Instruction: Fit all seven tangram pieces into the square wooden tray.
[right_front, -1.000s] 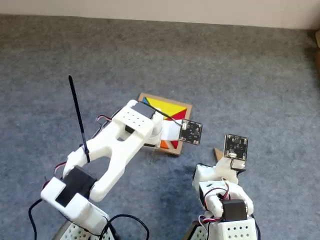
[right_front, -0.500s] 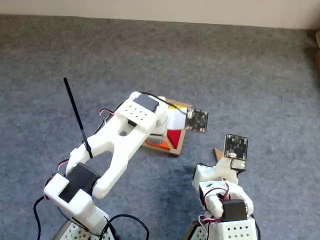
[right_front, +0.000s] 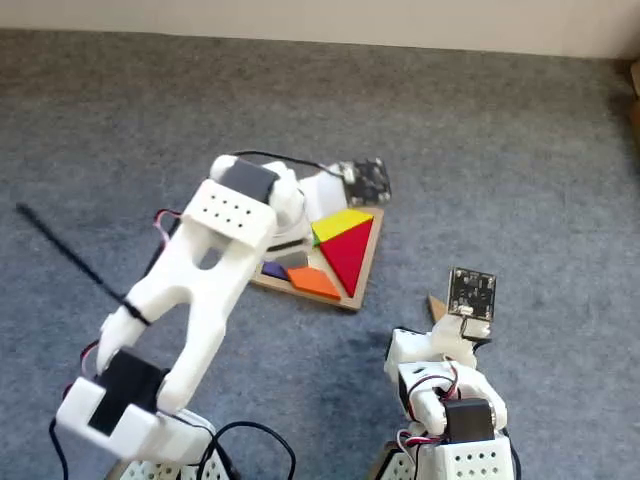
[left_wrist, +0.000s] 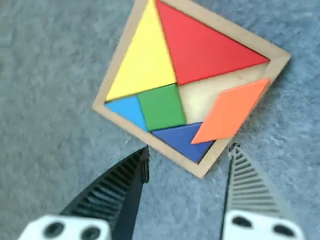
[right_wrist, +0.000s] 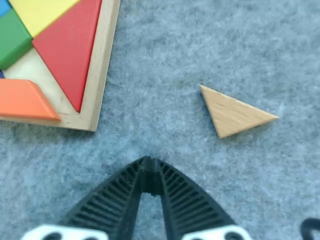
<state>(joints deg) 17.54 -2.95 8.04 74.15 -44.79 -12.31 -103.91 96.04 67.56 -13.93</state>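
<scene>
We see the left gripper (left_wrist: 189, 149) hovering over the square wooden tray (right_front: 372, 258), jaws wide and empty. Its wrist view reveals the green square (left_wrist: 161, 106) and light blue triangle (left_wrist: 126, 109), which the arm covers from above, plus the orange parallelogram (left_wrist: 229, 110) lying askew across the rim. The right gripper (right_wrist: 150, 162), closed on nothing, sits near and right, its wrist view showing whole the plain wooden triangle (right_wrist: 234, 112) on the grey carpet (right_front: 500, 130) right of the tray, half hidden from above.

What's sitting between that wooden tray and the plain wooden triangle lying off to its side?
Nothing: in the right wrist view, just bare grey carpet separates the tray from the triangle.
</scene>
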